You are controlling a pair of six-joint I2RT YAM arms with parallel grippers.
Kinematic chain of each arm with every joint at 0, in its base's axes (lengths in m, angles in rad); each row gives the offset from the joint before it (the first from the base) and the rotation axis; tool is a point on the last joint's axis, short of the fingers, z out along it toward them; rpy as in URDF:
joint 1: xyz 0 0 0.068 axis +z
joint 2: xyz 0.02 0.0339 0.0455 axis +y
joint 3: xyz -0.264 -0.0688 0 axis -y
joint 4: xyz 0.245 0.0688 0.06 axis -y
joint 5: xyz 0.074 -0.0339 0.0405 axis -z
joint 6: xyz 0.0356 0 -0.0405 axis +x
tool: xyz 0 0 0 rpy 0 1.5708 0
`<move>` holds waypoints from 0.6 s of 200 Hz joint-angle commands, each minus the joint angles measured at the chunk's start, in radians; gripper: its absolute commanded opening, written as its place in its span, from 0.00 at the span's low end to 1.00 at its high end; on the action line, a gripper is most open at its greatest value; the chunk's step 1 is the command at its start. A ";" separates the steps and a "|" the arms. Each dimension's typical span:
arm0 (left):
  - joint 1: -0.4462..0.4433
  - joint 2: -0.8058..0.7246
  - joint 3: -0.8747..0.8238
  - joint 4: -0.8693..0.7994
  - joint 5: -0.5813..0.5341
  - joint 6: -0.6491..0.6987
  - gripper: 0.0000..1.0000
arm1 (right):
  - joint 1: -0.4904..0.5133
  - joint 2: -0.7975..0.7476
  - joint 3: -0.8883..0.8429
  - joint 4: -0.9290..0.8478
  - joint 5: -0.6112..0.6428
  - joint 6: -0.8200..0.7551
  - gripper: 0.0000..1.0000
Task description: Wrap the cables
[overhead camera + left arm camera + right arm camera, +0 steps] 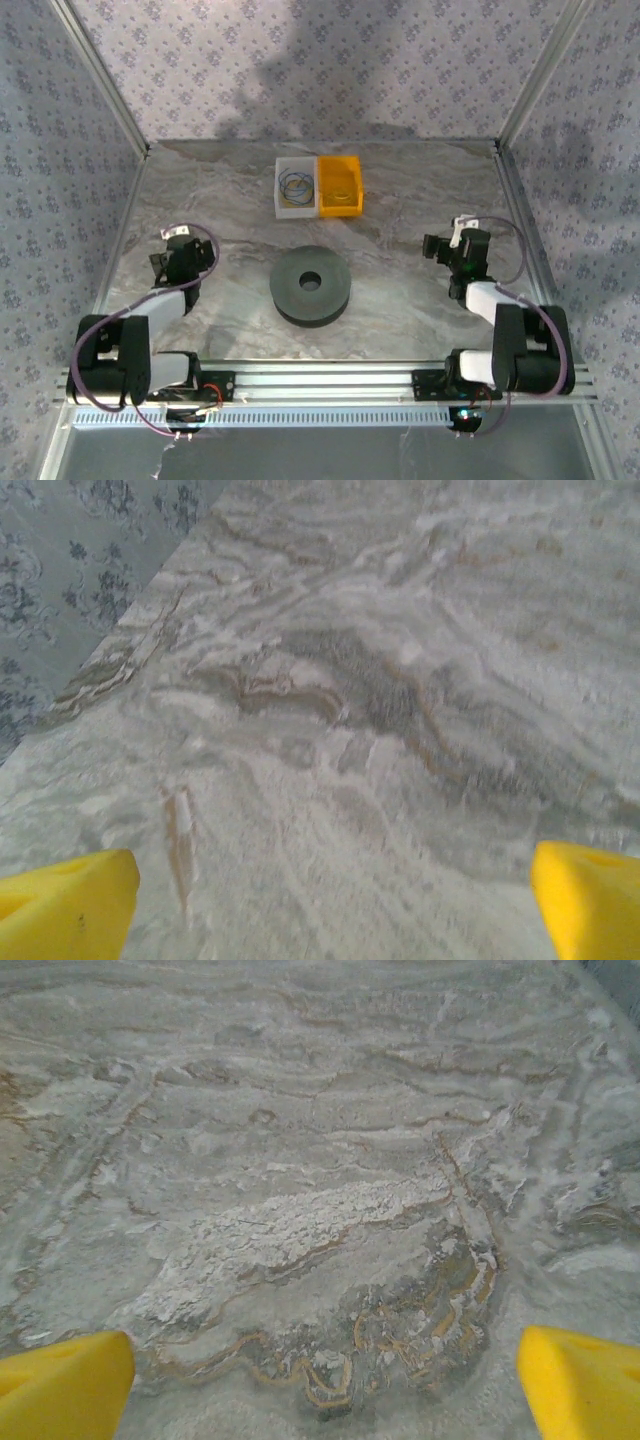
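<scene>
No red-orange cable shows on the table; it is hidden or out of view. A thick black round spool [311, 284] lies flat at the table's middle. My left gripper [163, 263] hovers left of the spool, well apart from it. In the left wrist view that gripper [335, 915] is open, its yellow fingertips [65, 905] wide apart over bare marble. My right gripper [434, 247] hangs to the right of the spool. Seen from its wrist, the right gripper [325, 1390] is also open, with nothing between its yellow fingertips [585, 1385].
At the back centre a white bin [281, 204] holds thin blue and yellow wire loops [297, 182], and a yellow bin [340, 161] stands against its right side. Patterned walls and metal frame posts close in the table. A metal rail [330, 378] carries both arm bases.
</scene>
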 commanded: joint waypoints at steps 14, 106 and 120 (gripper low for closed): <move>0.043 0.128 0.126 0.127 0.154 0.032 1.00 | -0.012 0.145 0.077 0.157 -0.036 -0.023 1.00; 0.037 0.267 0.042 0.434 0.177 0.080 1.00 | 0.030 0.186 0.009 0.302 -0.010 -0.062 1.00; 0.036 0.264 0.042 0.427 0.176 0.081 1.00 | 0.031 0.186 0.011 0.299 -0.010 -0.062 1.00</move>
